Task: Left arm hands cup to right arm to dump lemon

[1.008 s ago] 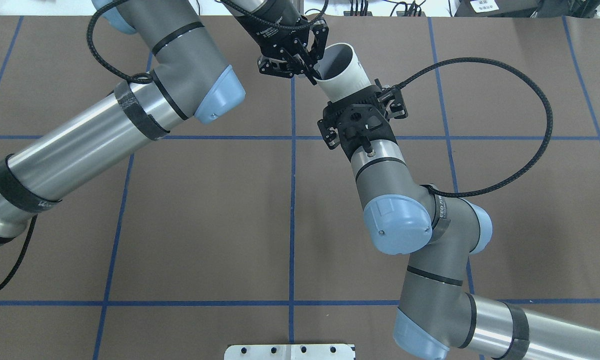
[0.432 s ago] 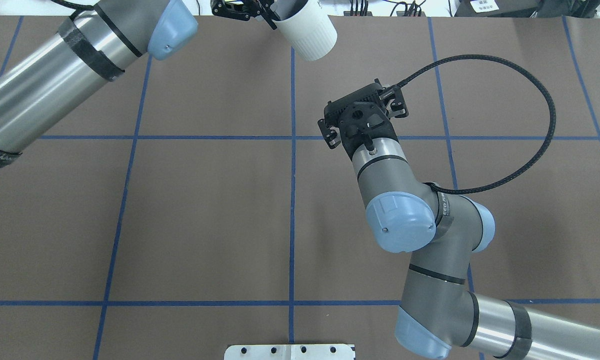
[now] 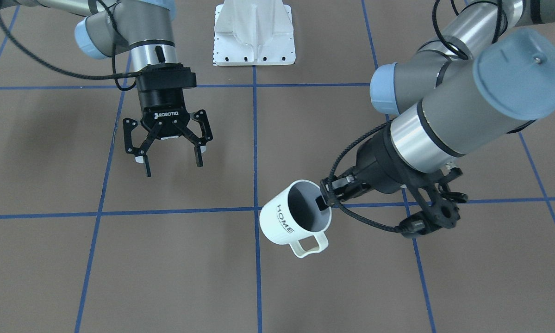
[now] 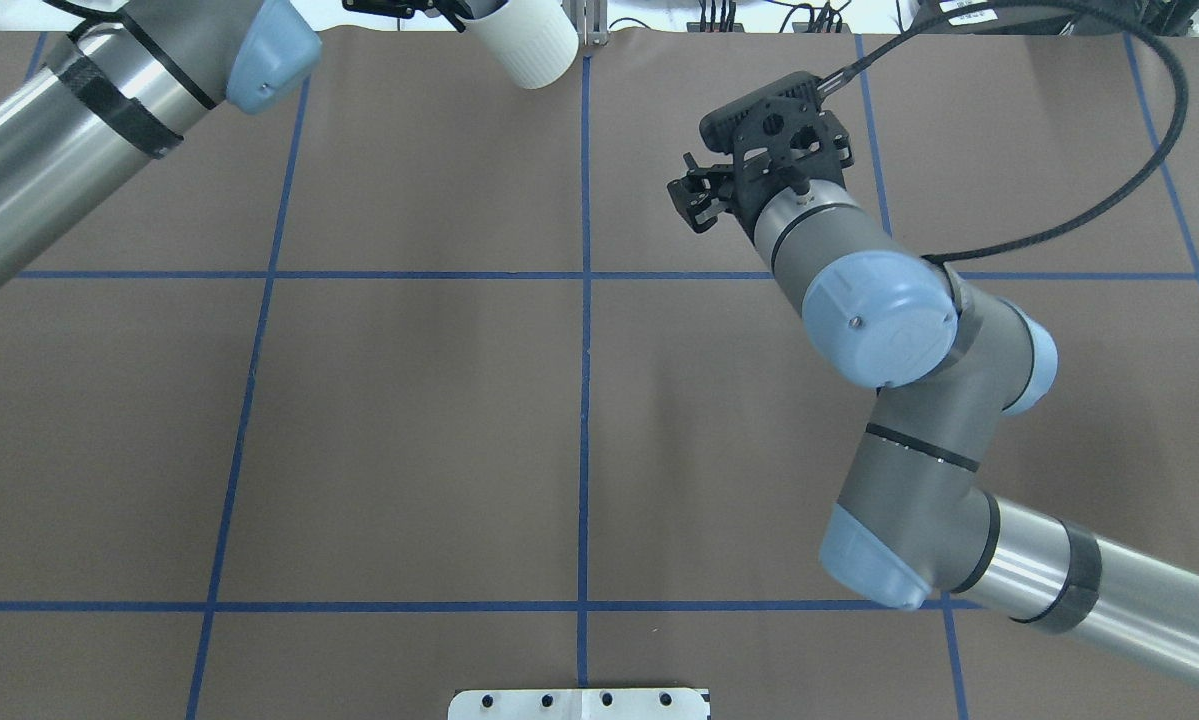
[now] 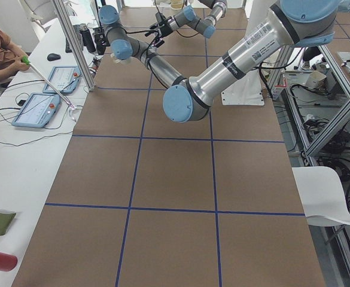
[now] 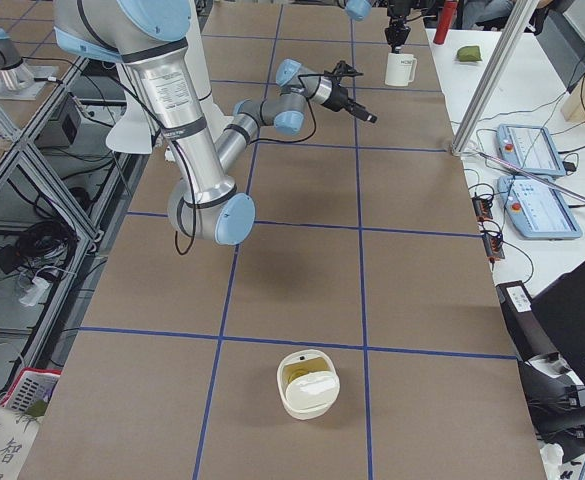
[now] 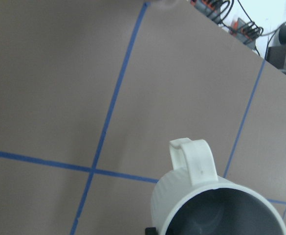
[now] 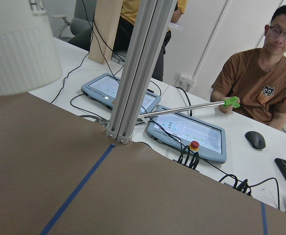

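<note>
— Where is the cup?

— The cup (image 3: 282, 224) is held in the air over the brown surface (image 3: 166, 268). In the overhead view it (image 4: 519, 35) sits at the surface's far edge, away from the robot. The left pincer (image 3: 324, 198) pinches its rim, with one finger inside the grey hollow and the other outside the wall.

— Which way does it sit?

— Its mouth is open to the front-facing camera, and the black "HOME" lettering runs along its side. The squarish handle is turned toward the operators' side. The left wrist camera looks into the same grey hollow (image 7: 226, 210), with the handle pointing away from the lens.

— And the other arm?

— The right pincer (image 3: 173, 166) is spread wide with nothing between its fingers. It hangs well apart from the cup, on the other side of a blue tape line (image 3: 255, 138). From overhead it (image 4: 694, 195) points toward the left arm's side.

— Anything else on the surface?

— From the right-hand end a cream round tub (image 6: 309, 383) stands alone near the camera. Something pale yellow lies in it, too small to make out.
</note>
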Available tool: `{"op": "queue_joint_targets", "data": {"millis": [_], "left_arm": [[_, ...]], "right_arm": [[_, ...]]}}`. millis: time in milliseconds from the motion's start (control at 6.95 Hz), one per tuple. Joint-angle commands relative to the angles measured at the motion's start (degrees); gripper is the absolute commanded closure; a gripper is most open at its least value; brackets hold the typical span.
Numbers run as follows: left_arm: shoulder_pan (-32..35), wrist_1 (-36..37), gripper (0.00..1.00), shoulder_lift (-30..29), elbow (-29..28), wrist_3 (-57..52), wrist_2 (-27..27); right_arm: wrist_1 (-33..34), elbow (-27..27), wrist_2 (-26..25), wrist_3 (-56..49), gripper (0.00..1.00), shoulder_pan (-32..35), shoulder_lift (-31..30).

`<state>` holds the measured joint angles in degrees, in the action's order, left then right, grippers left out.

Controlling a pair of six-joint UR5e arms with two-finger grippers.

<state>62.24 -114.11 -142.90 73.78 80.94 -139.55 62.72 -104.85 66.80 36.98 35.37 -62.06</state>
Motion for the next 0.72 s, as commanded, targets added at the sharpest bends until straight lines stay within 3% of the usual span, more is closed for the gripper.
{"op": "queue_joint_targets", "data": {"millis": [0, 288, 576], "left_arm": [[5.0, 0.3, 1.0, 3.7, 0.4, -10.2, 3.4], [8.2, 2.2, 1.0, 6.9, 0.6, -20.2, 4.9], [9.0, 13.8, 1.0, 8.7, 1.8, -37.2, 10.9]], "right_arm": [[-0.1, 2.4, 20.7, 4.0, 0.0, 11.2, -0.2], [0.0, 3.9, 41.7, 7.8, 0.0, 20.5, -0.6], [4.4, 4.8, 55.9, 7.4, 0.0, 27.1, -2.4]]}}
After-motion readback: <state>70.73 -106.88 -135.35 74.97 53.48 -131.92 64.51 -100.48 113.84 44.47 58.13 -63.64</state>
